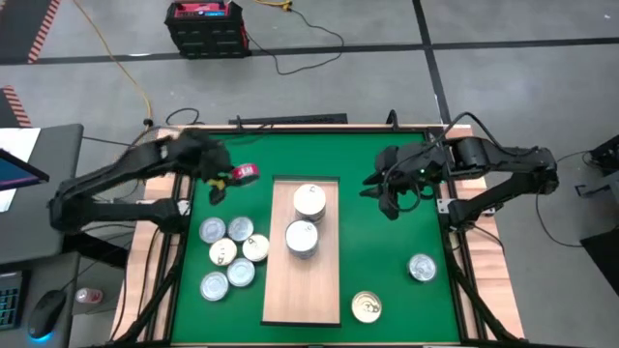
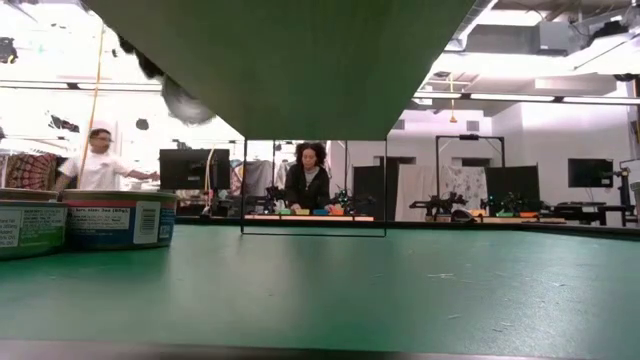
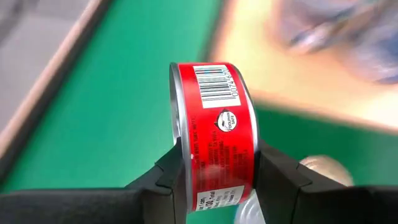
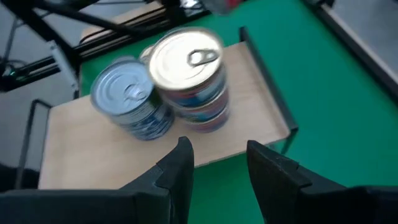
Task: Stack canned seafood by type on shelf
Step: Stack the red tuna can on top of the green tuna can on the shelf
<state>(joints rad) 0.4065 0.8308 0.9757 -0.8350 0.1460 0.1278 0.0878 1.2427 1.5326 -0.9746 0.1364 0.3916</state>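
Red can clamped on edge between left gripper fingers; transport step. Next: carry toward shelf at 4 o'clock, onto matching stack. Right gripper empty, jaws apart.

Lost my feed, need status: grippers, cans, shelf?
Left gripper shut on red can, above mat. Right gripper empty, open, hovering near shelf. Two can stacks on shelf. Path clear.
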